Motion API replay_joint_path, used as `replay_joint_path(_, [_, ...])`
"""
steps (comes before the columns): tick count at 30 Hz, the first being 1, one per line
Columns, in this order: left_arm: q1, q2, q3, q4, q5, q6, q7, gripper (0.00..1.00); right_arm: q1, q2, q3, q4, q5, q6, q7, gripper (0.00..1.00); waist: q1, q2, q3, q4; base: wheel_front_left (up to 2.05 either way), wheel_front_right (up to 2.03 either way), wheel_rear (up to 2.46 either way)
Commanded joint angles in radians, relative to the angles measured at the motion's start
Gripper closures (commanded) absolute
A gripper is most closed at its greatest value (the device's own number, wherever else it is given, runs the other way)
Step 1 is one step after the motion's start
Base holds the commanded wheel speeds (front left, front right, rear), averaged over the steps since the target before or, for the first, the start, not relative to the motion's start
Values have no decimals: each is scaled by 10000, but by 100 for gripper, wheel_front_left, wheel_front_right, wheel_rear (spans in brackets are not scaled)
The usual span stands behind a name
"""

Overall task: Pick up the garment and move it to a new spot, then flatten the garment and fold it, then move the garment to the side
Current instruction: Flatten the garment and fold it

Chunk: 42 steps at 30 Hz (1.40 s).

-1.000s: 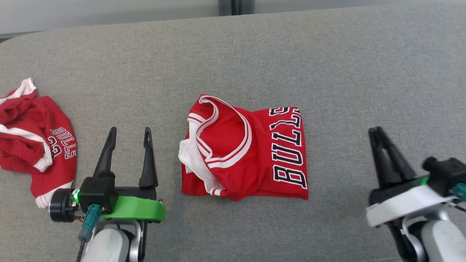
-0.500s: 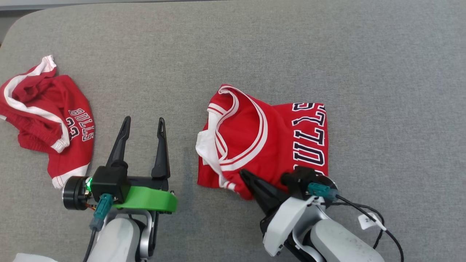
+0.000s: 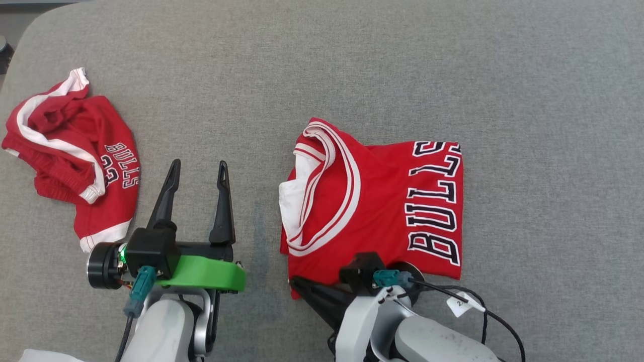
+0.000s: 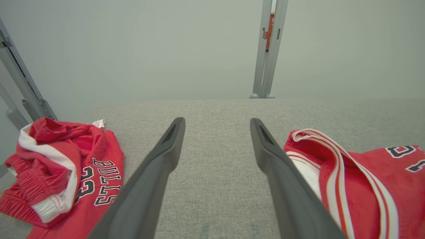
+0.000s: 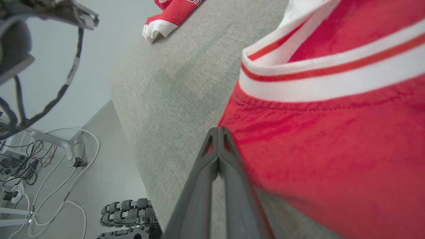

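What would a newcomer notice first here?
The folded red BULLS jersey lies in the middle of the grey fabric surface, with the right gripper at its near left corner, fingers shut; whether they pinch cloth is unclear. Next come the crumpled red shorts at far left, and the left gripper between the two garments, fingers open and holding nothing.

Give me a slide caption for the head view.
Folded red jersey on grey fabric surface; right gripper shut at its near corner, left gripper open beside it, crumpled red shorts far left.
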Motion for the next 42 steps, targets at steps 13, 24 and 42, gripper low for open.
replay_joint_path(13, [756, 250, 535, 82, 86, 140, -31, 0, 1404, -1350, -3683, -3371, -719, 1, -1975, 0, 0, 0, -987, -720, 0, 0, 0])
replay_joint_path(24, [1305, 504, 666, 206, -98, 193, 7, 0, 3816, -1473, -8622, -4301, -2001, 3, -1688, 0, 0, 0, -1800, -1310, 0, 0, 0])
replay_joint_path(42, [2554, 790, 551, 147, -306, 316, 258, 0, 5848, -941, -9572, -6071, -2664, 1, -311, 0, 0, 0, -2852, -1498, 0, 0, 0])
